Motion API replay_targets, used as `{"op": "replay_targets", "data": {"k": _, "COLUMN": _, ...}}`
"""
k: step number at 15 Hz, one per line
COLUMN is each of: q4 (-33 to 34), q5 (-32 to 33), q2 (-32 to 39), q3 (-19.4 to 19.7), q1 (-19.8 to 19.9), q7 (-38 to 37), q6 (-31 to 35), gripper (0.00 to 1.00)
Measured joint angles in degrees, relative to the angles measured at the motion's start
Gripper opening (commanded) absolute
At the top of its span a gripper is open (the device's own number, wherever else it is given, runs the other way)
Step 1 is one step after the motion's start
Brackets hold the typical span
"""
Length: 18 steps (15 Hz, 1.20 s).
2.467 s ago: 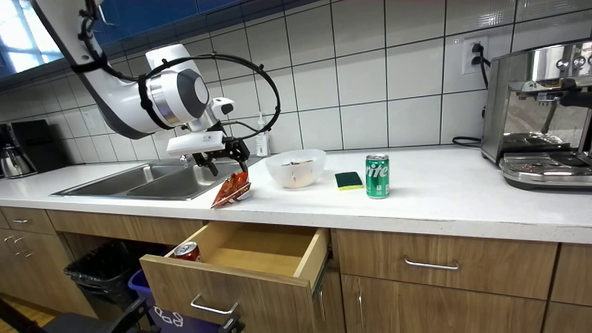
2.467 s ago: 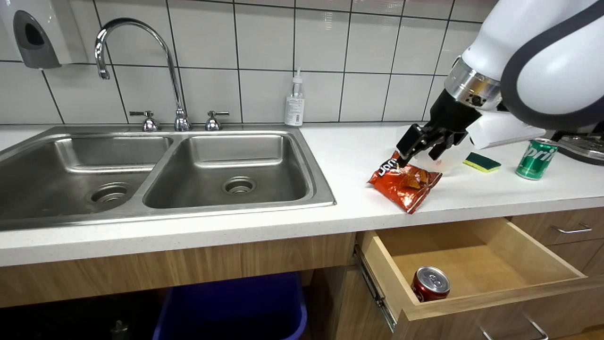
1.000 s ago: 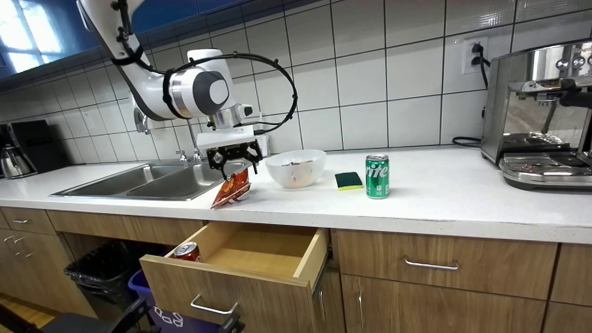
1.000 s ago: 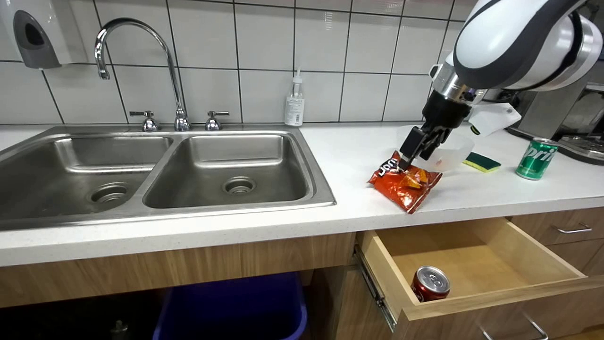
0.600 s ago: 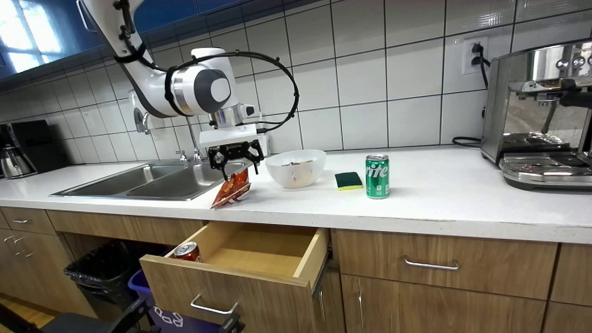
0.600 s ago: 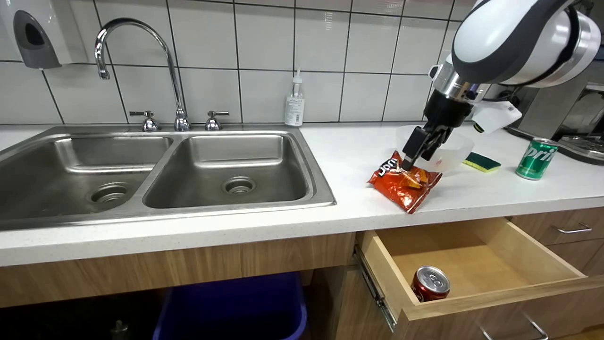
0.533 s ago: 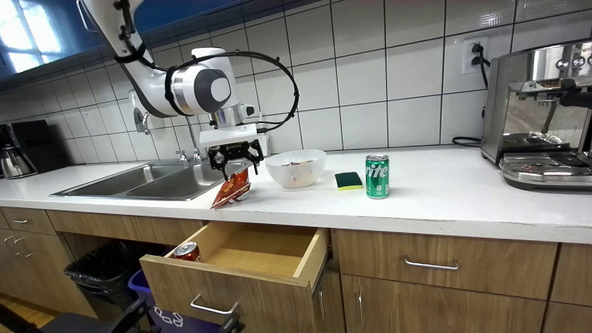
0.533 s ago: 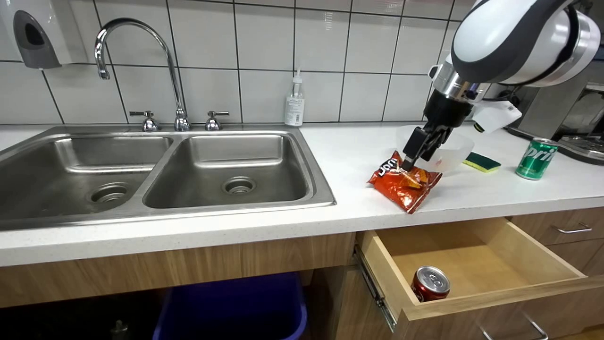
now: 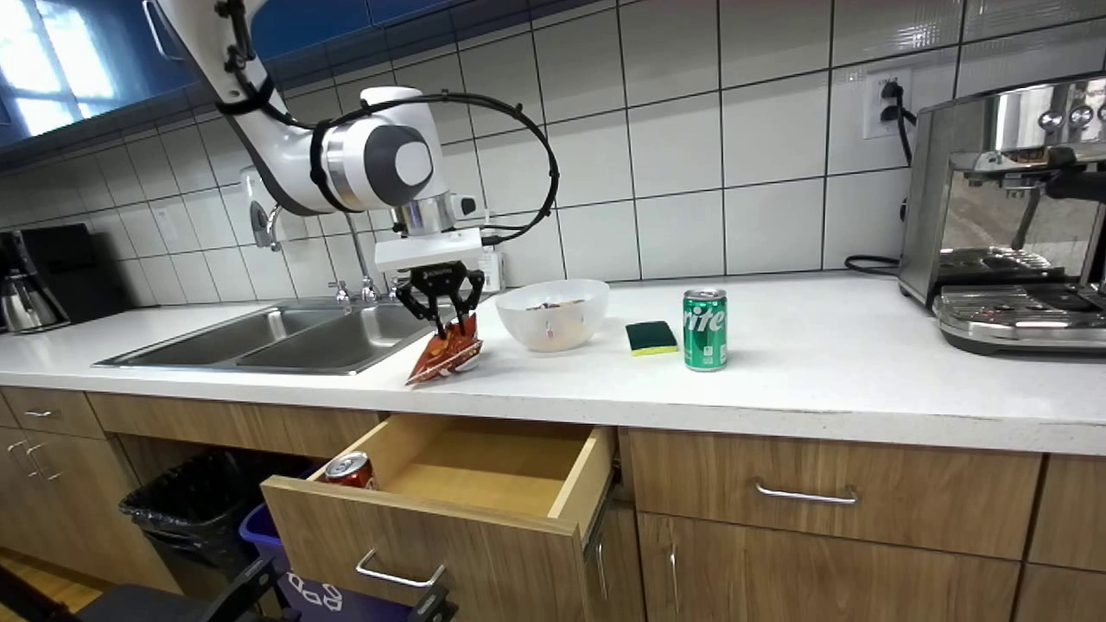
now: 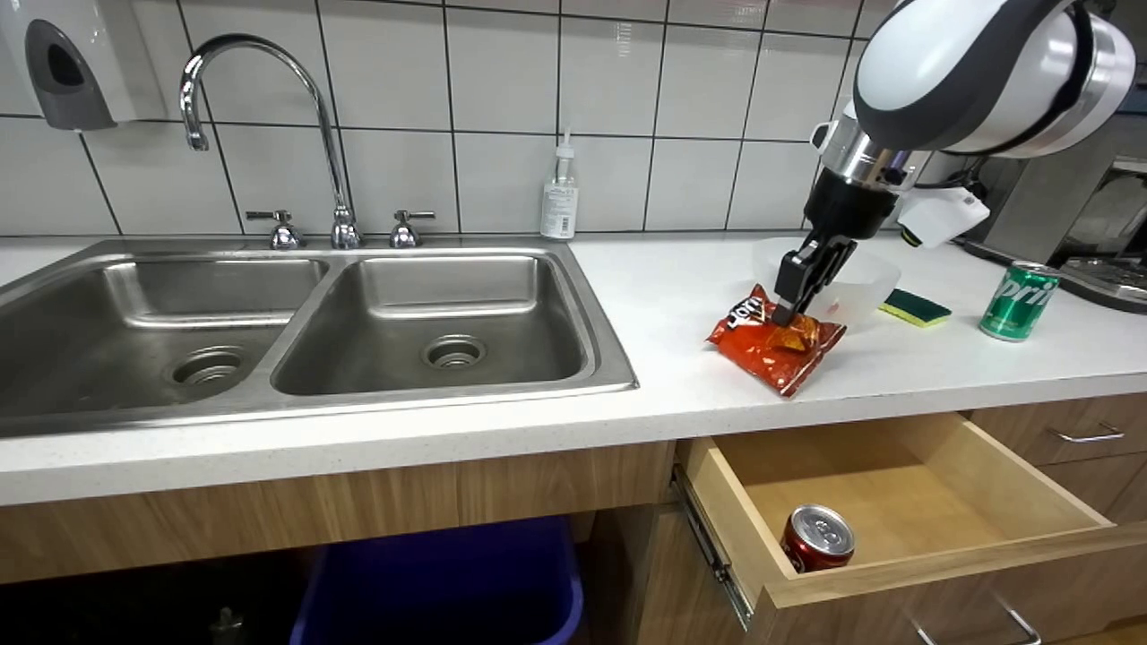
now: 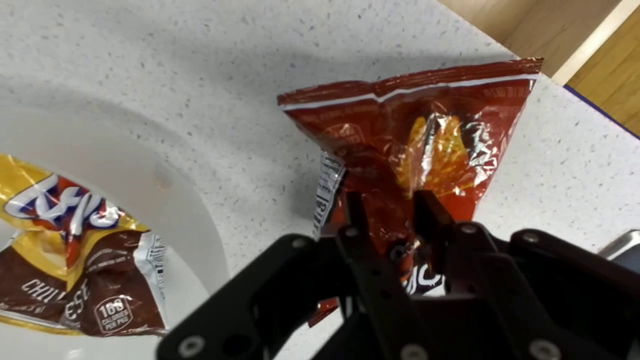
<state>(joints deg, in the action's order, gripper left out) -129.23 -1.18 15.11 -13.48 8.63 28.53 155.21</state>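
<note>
The gripper (image 11: 389, 206) pinches a fold of a red chip bag (image 10: 772, 355) near a frosted bowl (image 9: 577, 326), its two fingers drawn narrow with the foil bunched between them. The red chip bag tilts over the counter (image 9: 821, 337), close to the bowl but apart from it; whether its low edge rests or hangs just clear cannot be told. Inside the bowl lies a brown-and-yellow snack bag (image 11: 100, 300). In an exterior view, a sponge (image 9: 651, 338) and an upright green can (image 9: 705, 330) sit on the bowl's opposite side, the sponge nearer to it. The sink (image 10: 304, 327) lies on the red chip bag's side of the bowl, farther out. Below and in front of the bowl, an open drawer (image 9: 492, 466) with a red can (image 10: 819, 537) inside shows in both exterior views.

The step in hand looks to be securing the hold. Done well, it calls for a steady squeeze, firm enough that slick foil (likely puffed with air) does not slide, gentle enough to spare the seams. A thick fold should hold better than the flat face, and any shift is best kept slow and clear of the bowl's rim.
</note>
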Motion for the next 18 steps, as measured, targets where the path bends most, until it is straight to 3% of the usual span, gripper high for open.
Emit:
{"op": "replay_targets", "data": {"k": 12, "q4": 0.81, "q5": -1.22, "q2": -0.03, "q3": 0.68, "q1": -0.43, "q7": 1.67, "q6": -1.34, "gripper": 0.00}}
{"op": "replay_targets", "data": {"k": 18, "q4": 0.77, "q5": -5.11, "q2": -1.05, "q3": 0.91, "q1": -0.32, "q7": 5.34, "q6": -1.34, "gripper": 0.00}}
